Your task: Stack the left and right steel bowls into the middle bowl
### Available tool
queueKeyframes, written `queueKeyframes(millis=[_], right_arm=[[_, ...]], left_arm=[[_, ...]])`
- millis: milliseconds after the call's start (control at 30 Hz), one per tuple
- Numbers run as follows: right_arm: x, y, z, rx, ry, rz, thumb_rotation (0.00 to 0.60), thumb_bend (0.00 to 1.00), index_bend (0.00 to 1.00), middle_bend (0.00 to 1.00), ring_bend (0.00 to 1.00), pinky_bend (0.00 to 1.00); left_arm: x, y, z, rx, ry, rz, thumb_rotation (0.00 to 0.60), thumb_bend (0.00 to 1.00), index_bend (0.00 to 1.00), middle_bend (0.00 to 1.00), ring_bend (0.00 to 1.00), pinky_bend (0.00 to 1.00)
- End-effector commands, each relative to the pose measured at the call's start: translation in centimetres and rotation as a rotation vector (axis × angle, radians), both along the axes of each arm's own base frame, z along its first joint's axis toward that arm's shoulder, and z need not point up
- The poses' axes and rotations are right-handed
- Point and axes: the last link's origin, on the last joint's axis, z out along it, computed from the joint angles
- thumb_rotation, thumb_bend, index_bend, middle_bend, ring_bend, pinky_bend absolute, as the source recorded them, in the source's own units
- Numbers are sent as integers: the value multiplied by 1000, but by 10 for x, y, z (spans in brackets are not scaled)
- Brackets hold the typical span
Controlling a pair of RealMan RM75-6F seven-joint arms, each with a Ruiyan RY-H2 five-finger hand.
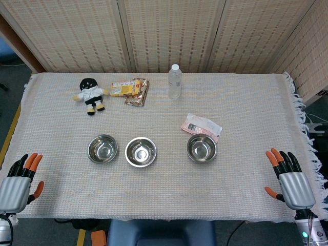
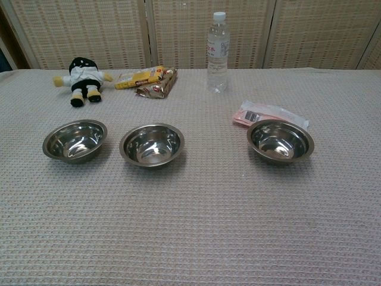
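Note:
Three empty steel bowls stand in a row on the cloth-covered table. The left bowl [image 1: 102, 148] [image 2: 75, 140] sits close beside the middle bowl [image 1: 141, 151] [image 2: 152, 145]. Further off stands the right bowl [image 1: 201, 148] [image 2: 280, 141]. My left hand [image 1: 19, 183] hovers at the near left corner of the table, fingers spread, holding nothing. At the near right edge my right hand [image 1: 290, 181] hovers the same way, empty. Both hands are far from the bowls. The chest view shows neither hand.
A pink packet [image 1: 202, 126] [image 2: 268, 113] lies just behind the right bowl, touching its far rim. A water bottle [image 1: 175, 81] [image 2: 218, 52], snack packs [image 1: 131, 90] [image 2: 149, 80] and a small doll [image 1: 90, 95] [image 2: 82, 80] sit along the back. Woven screens stand behind the table.

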Motion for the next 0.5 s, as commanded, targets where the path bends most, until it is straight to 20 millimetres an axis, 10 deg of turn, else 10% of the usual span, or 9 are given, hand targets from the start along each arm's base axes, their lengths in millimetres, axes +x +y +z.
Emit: queueKeyframes(millis=[33,500], right_arm=[[1,0,-2,9,-2,4,600,52,0,0,0,0],[-4,-7,-7,19,19,-26,600,52,0,0,0,0]], left_arm=[[3,-1,-2,-5,5,-15,600,402,0,39,0,145],[22,35,-114,-140,118,-257,600,399,169,0,0,134]])
